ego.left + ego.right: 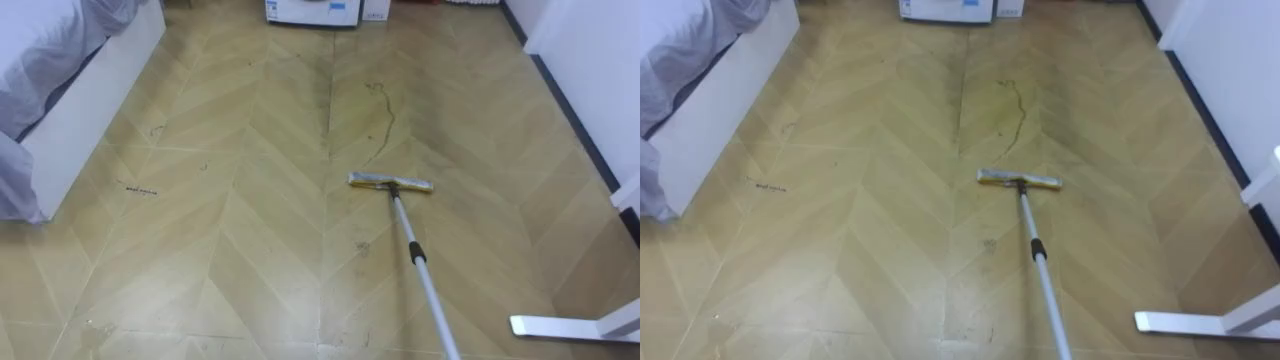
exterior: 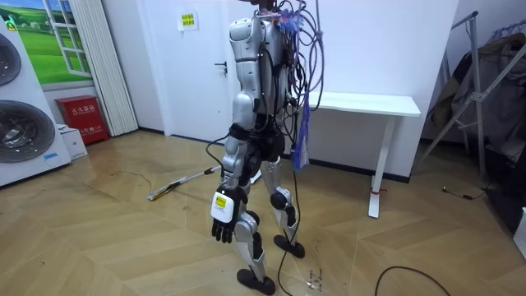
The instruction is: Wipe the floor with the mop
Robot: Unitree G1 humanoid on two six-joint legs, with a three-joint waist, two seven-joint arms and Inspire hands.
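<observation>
A flat, yellowish mop head [image 1: 390, 183] rests mid-floor on glossy herringbone wood floor [image 1: 250, 250], with its slim metal pole [image 1: 425, 280] slanting back towards the robot. A white desk [image 2: 362, 104] stands alongside. The left hand [image 2: 222, 226] hangs relaxed and empty.

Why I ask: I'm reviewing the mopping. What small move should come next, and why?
Probably a short push of the mop head straight ahead, onto the dark streak. The head lies flat on the floor just short of that streak, and its handle runs back to the lower right, so a forward push should carry it over the mark.
</observation>
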